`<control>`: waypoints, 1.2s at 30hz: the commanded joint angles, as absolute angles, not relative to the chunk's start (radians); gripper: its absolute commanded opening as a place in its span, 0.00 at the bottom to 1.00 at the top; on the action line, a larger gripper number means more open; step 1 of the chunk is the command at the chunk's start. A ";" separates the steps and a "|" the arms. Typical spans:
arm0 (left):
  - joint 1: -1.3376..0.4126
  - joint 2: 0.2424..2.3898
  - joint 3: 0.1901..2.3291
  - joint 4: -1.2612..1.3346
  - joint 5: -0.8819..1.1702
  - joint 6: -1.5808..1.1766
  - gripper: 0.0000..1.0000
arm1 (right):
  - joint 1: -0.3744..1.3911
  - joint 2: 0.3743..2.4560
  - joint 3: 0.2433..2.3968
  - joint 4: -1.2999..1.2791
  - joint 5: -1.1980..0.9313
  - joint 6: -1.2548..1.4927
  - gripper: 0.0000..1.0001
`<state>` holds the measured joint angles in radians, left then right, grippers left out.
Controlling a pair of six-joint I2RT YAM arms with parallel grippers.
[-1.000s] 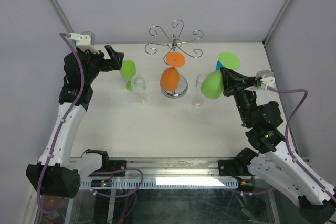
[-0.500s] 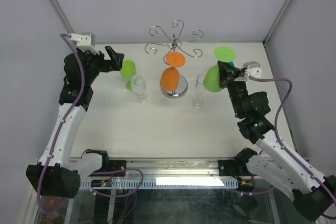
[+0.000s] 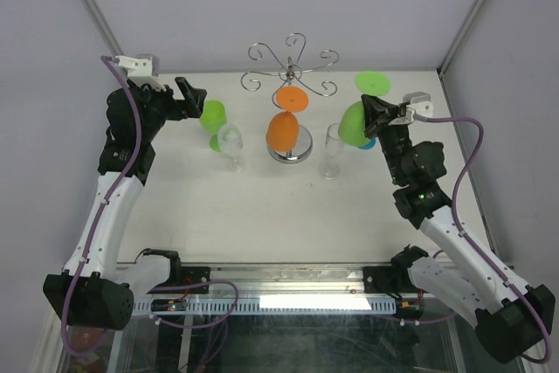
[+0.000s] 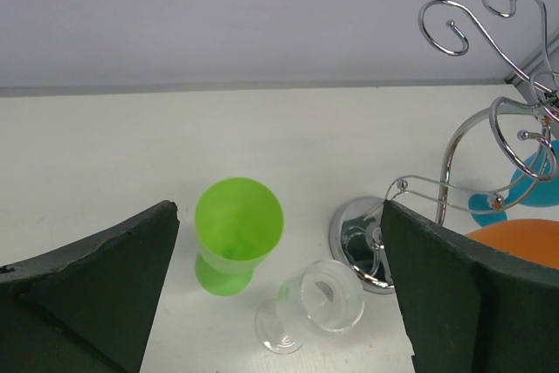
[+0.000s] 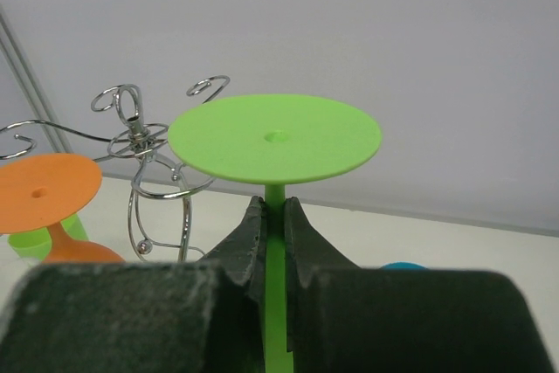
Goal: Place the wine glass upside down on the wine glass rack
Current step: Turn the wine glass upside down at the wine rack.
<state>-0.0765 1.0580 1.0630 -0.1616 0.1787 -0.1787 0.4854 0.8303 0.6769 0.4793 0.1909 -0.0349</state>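
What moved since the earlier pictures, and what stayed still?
The right pincer, shut on the stem of the upside-down green wine glass, carried it farther back and a little nearer the wine glass rack. Nothing was grabbed or let go. The open left pincer and the orange glass stayed put.

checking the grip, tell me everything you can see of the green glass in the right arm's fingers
The green glass looks like opaque bright plastic: round bowl, thin stem, flat disc foot. It is held foot-up, right of the chrome rack. The right gripper is shut on its stem just below the foot; nothing else visibly touches it.
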 commanded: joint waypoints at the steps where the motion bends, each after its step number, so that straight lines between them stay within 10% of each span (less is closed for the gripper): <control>1: -0.064 1.045 1.055 -0.110 0.175 -0.157 0.99 | 0.476 0.810 0.756 0.492 0.092 0.010 0.00; 12: -0.064 1.051 1.054 -0.110 0.184 -0.158 0.99 | 0.477 0.750 0.797 0.308 -0.171 0.022 0.00; 36: -0.064 1.039 1.049 -0.112 0.170 -0.141 0.99 | 0.475 0.868 0.759 0.613 0.277 -0.171 0.00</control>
